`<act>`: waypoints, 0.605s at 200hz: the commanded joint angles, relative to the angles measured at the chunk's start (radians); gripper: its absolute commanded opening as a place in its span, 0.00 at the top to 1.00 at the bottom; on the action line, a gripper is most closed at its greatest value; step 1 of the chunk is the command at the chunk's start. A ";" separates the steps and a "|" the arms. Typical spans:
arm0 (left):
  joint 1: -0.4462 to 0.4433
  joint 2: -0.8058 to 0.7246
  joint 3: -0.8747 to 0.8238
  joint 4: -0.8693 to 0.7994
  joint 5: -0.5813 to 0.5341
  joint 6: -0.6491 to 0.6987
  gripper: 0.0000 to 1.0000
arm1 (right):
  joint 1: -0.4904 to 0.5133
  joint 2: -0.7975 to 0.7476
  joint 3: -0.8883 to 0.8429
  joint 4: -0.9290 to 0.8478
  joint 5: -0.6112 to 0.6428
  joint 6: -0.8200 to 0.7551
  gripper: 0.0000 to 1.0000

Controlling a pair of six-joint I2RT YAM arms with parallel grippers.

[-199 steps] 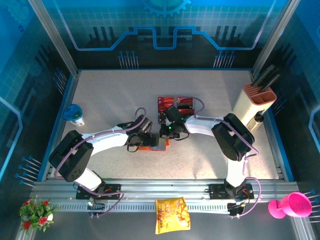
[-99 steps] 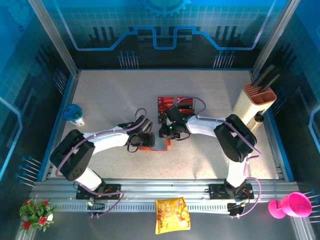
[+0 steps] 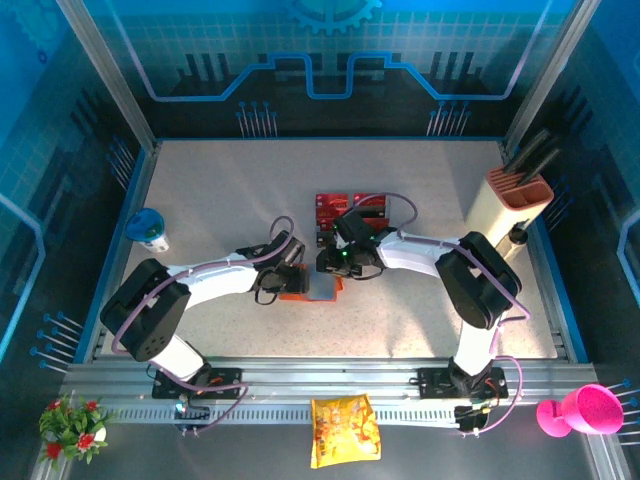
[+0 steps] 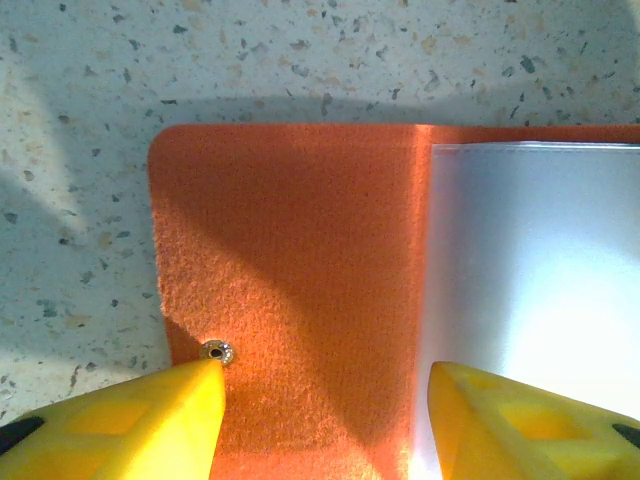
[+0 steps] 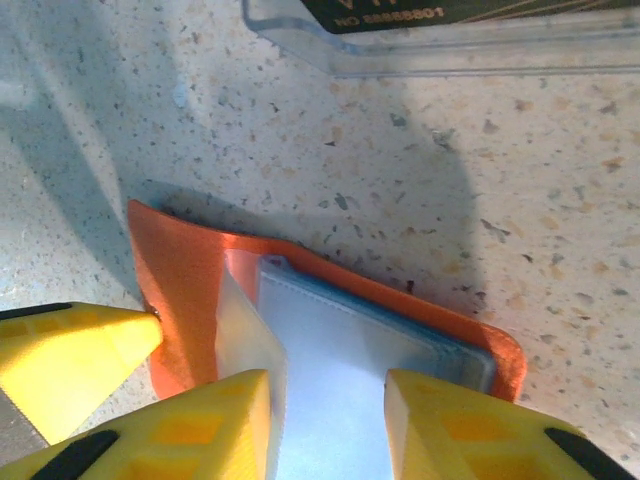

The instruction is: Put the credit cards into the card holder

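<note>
Both claws partway open over the opened orange leather-look folding card holder [image 3: 312,290], flat on the speckled tabletop [image 3: 220,190].

Judged light, thin and floppy at the fold, with a fuzzy orange flap [image 4: 290,260] and a smoother grey-blue pocket [image 5: 340,370]. Likely to slide or fold shut if nudged, so best pinned on the flap near the small metal snap stud [image 4: 215,351], keeping the pocket mouth free. Left claw [image 4: 325,385] roughly half open, straddling the fold, nothing pinched. Right claw [image 5: 325,390] narrower, over the pocket, empty. Counted: one card holder, one snap stud, two claws. Small red-and-black credit cards [image 3: 350,208] standing in a clear plastic rack [image 5: 440,50] just beyond the card holder. At least two red faces, exact number impossible to tell. Judged stiff, slick and thin, so take by the exposed upper edge.
</note>
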 commanded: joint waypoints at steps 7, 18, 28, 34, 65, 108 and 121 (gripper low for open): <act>-0.007 0.014 -0.024 -0.001 0.030 0.012 0.42 | -0.004 0.001 0.004 0.029 -0.041 0.006 0.69; -0.007 0.010 -0.027 -0.001 0.029 0.011 0.42 | -0.003 0.006 0.008 0.038 -0.055 0.007 0.70; -0.008 0.004 -0.028 -0.001 0.029 0.012 0.42 | -0.003 0.011 0.011 0.048 -0.067 0.012 0.71; -0.007 0.003 -0.030 0.002 0.030 0.012 0.42 | -0.003 0.014 0.012 0.053 -0.076 0.014 0.71; -0.008 -0.006 -0.032 0.002 0.028 0.011 0.42 | -0.001 0.034 0.028 0.064 -0.103 0.021 0.70; -0.008 -0.013 -0.033 0.004 0.028 0.011 0.41 | 0.000 0.048 0.034 0.083 -0.131 0.036 0.68; -0.007 -0.016 -0.031 0.002 0.027 0.011 0.41 | 0.001 0.047 0.032 0.091 -0.136 0.043 0.67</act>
